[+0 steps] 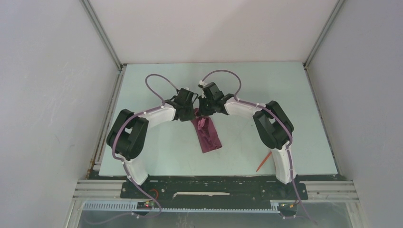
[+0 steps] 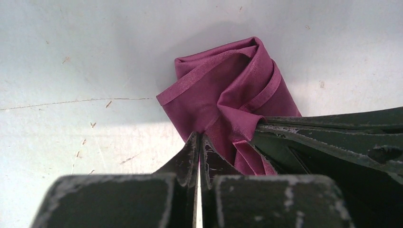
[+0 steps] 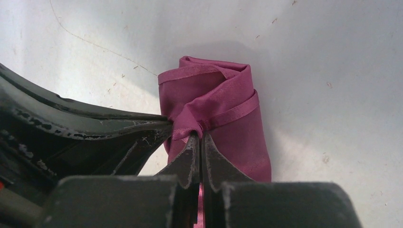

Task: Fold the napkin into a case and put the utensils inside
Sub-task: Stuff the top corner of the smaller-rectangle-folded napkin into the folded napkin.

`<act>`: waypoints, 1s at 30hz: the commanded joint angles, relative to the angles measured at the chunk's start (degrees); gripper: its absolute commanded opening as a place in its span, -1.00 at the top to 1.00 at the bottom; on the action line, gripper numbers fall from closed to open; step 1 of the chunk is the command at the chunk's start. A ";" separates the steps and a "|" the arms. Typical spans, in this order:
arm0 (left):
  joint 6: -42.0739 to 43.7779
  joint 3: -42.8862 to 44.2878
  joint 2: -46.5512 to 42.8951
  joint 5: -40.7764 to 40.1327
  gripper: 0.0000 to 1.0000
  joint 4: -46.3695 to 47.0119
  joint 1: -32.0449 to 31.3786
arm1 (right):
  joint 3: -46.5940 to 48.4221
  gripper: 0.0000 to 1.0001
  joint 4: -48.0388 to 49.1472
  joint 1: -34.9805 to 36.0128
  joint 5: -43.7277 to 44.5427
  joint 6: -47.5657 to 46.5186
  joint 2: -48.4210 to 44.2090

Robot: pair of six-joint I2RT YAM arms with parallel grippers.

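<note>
The napkin (image 1: 208,135), folded narrow on the table (image 1: 157,147) between the arms, looks light, limp and thin, best pinched at a hemmed fold of its bunched far end, where the left tool (image 2: 198,137) and right tool (image 3: 199,137) both sit clenched on it.

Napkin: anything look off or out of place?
The napkin is bunched and twisted at its far end, not flat, where the left gripper and right gripper both pinch it. One orange utensil lies apart by the right arm, outside the cloth; no second one is visible.
</note>
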 commanded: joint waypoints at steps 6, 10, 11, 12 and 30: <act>-0.36 -0.36 -3.58 -1.57 0.53 3.45 0.19 | -0.08 1.00 2.01 -0.48 -0.64 1.06 -3.61; 0.03 1.19 -2.26 -1.39 0.44 2.59 0.02 | 0.26 1.00 1.85 -0.84 -1.18 1.63 -3.38; 0.02 1.62 -1.58 -1.27 0.44 2.27 -0.05 | 0.31 1.00 1.88 -1.00 -1.24 1.71 -3.33; 0.04 2.00 -0.98 -1.03 0.44 2.11 -0.15 | 0.35 1.00 1.84 -1.10 -1.29 1.75 -3.33; 1.83 5.92 3.65 -1.77 0.41 -0.48 -1.88 | 1.19 1.00 1.53 -1.23 -1.95 1.83 -3.10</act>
